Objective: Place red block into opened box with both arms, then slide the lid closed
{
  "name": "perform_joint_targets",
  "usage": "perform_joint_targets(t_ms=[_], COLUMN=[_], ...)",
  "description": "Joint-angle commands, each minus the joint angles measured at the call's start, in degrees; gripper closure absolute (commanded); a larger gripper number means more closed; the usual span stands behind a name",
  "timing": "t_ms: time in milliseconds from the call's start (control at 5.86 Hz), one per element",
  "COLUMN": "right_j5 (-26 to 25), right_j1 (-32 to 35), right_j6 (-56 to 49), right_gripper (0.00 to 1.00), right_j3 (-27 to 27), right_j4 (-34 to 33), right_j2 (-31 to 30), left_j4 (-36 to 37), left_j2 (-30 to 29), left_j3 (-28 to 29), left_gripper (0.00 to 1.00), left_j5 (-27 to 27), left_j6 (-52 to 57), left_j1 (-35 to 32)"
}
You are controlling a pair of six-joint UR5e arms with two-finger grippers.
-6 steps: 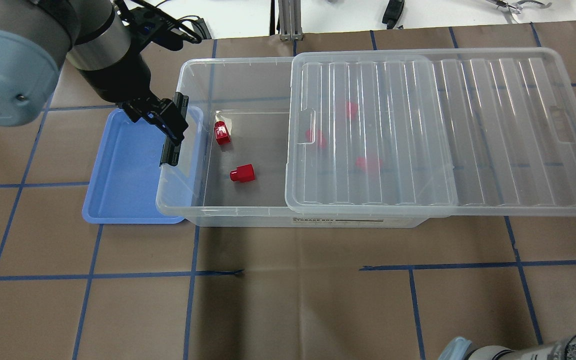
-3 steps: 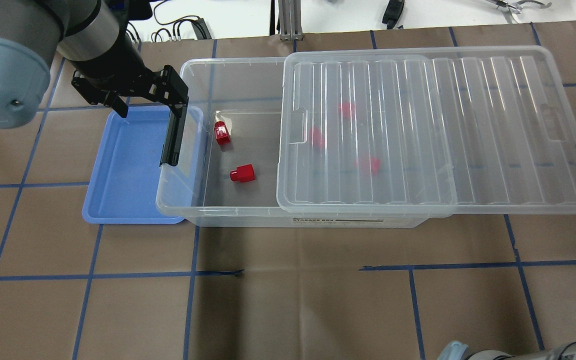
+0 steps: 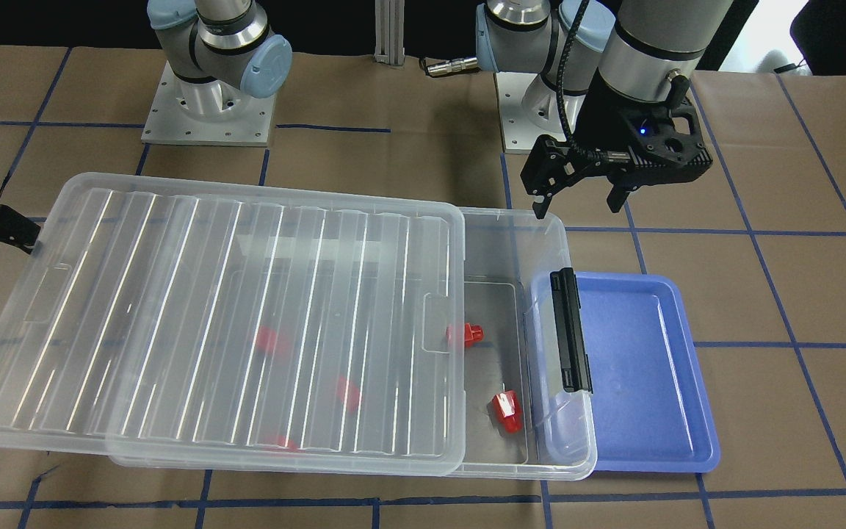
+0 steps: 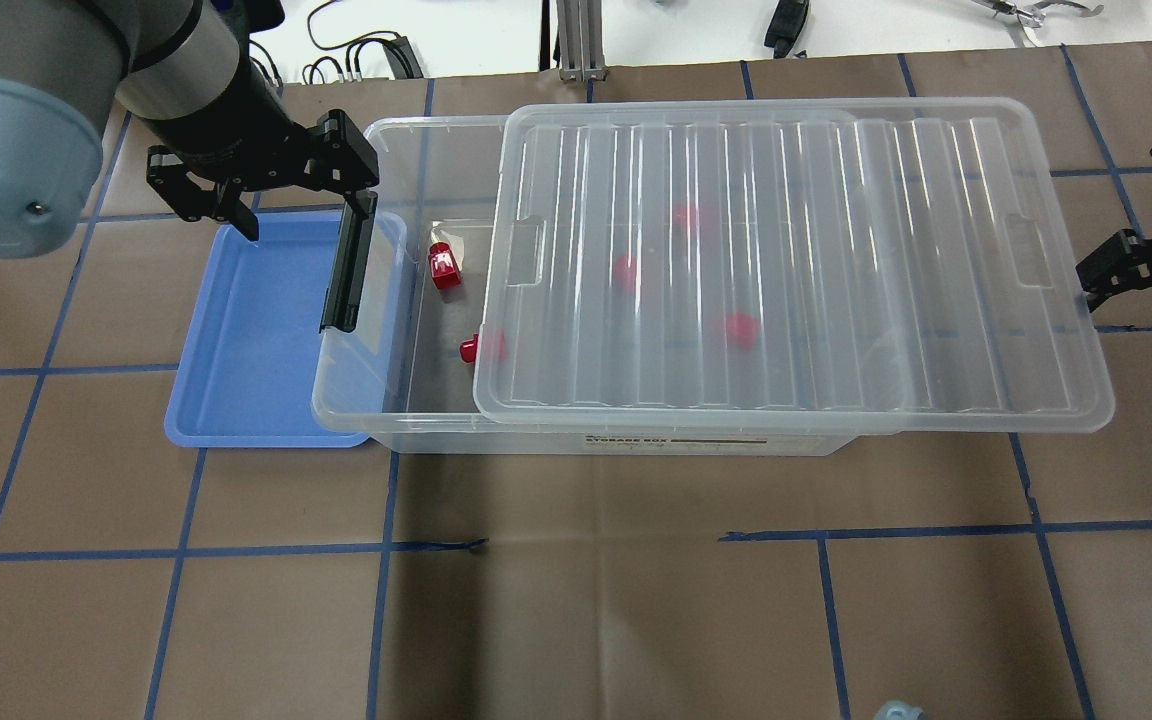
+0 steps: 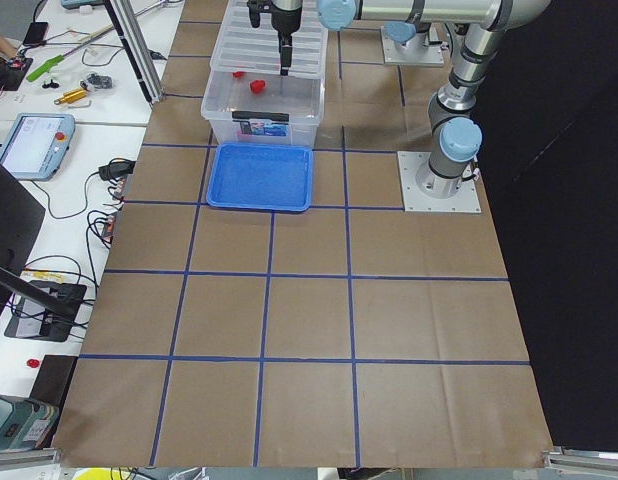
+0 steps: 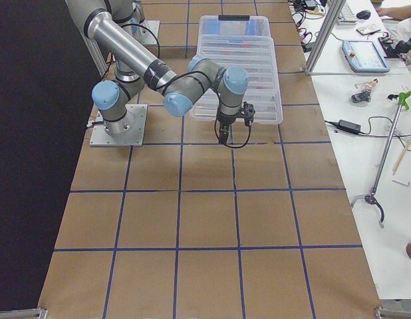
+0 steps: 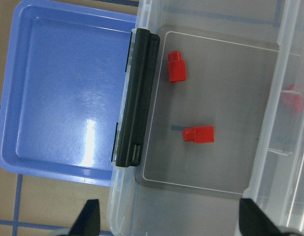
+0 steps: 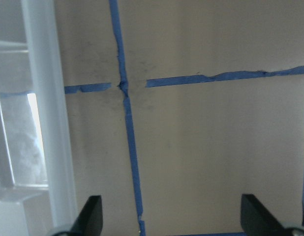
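Observation:
The clear box (image 4: 376,430) lies across the table with its ribbed lid (image 4: 796,270) covering most of it, leaving only the left end uncovered. One red block (image 4: 445,268) lies in the uncovered end near the black latch bar (image 4: 346,265). A second red block (image 4: 481,347) is half under the lid's edge, and more red pieces show through the lid. My left gripper (image 4: 306,215) hovers open above the box's latch end, holding nothing (image 7: 172,221). My right gripper (image 4: 1131,270) is open at the lid's right short edge (image 8: 44,123).
A blue tray (image 4: 256,330) lies against the box's left end, partly under its rim. Brown paper with blue tape lines covers the table. Cables and tools lie beyond the far edge. In the front-facing view both arm bases (image 3: 206,110) stand behind the box.
The lid has slid left over the box, now reaching the second red block. My right gripper came in from the right behind the lid's edge. My left gripper rose and drew back.

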Motion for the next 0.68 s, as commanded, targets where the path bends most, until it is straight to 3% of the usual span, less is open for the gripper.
perform_joint_targets(t_ms=[0,512], right_j5=[0.71,0.62], right_j1=[5.09,12.3], right_j6=[2.59,9.61], right_gripper=[0.0,0.0], right_j3=[0.68,0.68], right_j4=[0.09,0.09], right_j2=[-1.01,-1.01], left_j4=[0.01,0.09], left_j2=[0.09,0.0], left_j3=[-0.02,-0.02], left_gripper=[0.02,0.02], left_j5=[-0.18,-0.09], left_j6=[-0.34,-0.34], left_j1=[0.0,0.0])
